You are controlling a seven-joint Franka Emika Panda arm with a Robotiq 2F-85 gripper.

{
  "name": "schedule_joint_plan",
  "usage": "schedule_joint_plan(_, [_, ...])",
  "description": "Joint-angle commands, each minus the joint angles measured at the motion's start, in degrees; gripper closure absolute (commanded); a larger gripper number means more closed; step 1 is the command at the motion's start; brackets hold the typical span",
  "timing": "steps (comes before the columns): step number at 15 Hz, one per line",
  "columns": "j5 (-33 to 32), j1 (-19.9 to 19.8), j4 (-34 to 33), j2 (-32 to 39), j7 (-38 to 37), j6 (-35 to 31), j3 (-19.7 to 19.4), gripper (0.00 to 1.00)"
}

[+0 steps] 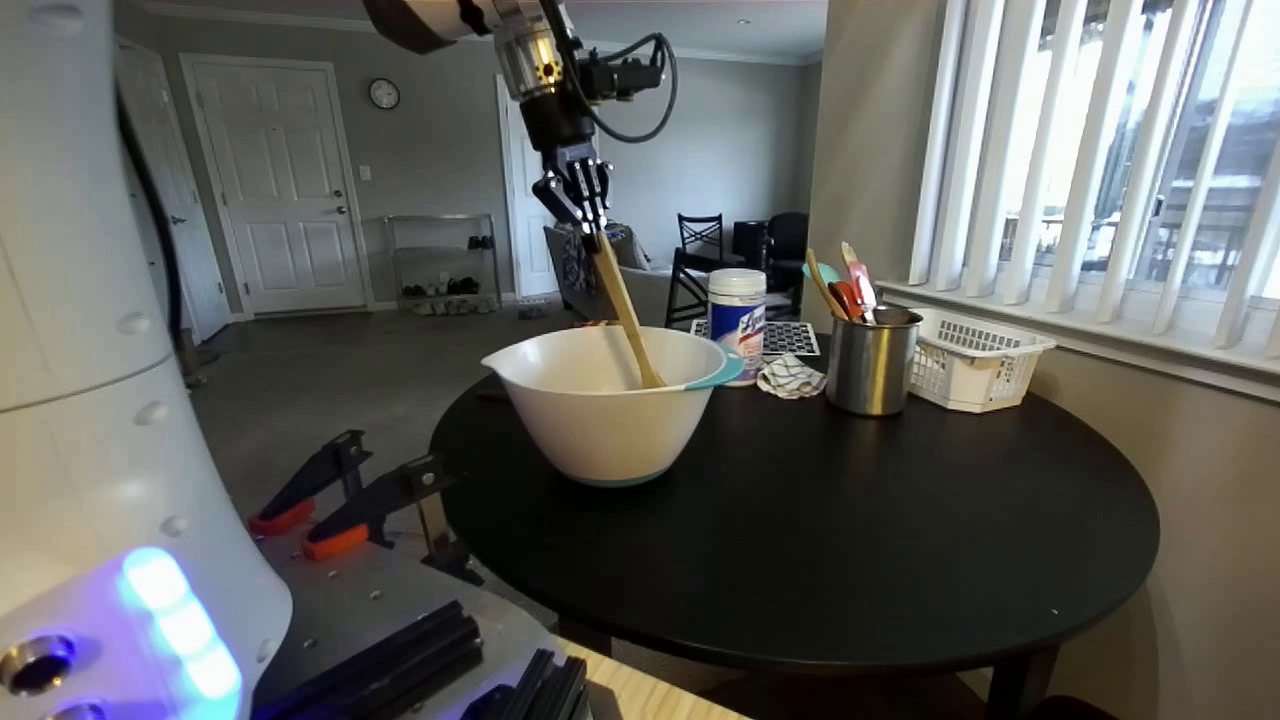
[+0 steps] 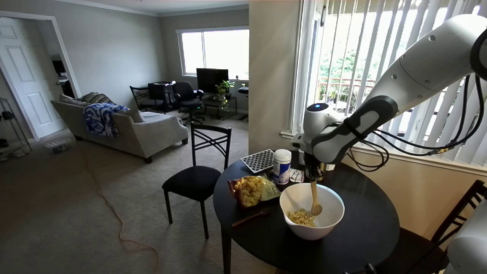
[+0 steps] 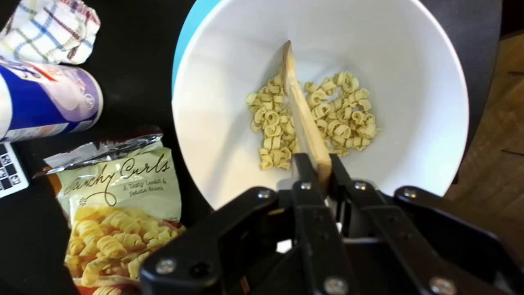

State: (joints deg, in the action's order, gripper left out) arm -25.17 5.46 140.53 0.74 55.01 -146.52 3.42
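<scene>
My gripper [image 3: 321,164] is shut on the handle of a wooden spoon [image 3: 303,114], which passes between its two fingertips. The spoon slants down into a white bowl [image 3: 421,123] with a teal edge. In the wrist view its far end reaches past pale yellow curled pieces [image 3: 346,123] on the bowl's bottom; whether it touches the bottom I cannot tell. Both exterior views show the gripper [image 1: 594,228] above the bowl [image 1: 610,440], with the spoon [image 1: 622,300] leaning inside. The spoon's slotted head [image 2: 316,209] shows beside the curled pieces [image 2: 300,217].
On the round black table [image 1: 900,530] a snack bag [image 3: 123,184], a blue-and-white canister [image 3: 53,98] and a checked cloth [image 3: 53,32] lie near the bowl. Another wooden spoon [image 2: 249,218] is beside the bag. A steel utensil pot [image 1: 872,365] and white basket [image 1: 985,365] stand by the window.
</scene>
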Motion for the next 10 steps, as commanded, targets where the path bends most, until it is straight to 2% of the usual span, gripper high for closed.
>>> schedule_joint_plan(1, [-1.08, -0.44, 0.26, -0.43, -1.27, 5.26, 0.31, 0.94])
schedule_joint_plan(6, [2.08, -0.33, 0.88, -0.74, 2.6, 7.91, 0.58, 0.94])
schedule_joint_plan(10, [9.39, 0.26, 0.38, 0.0, 10.73, 5.91, 1.57, 0.94])
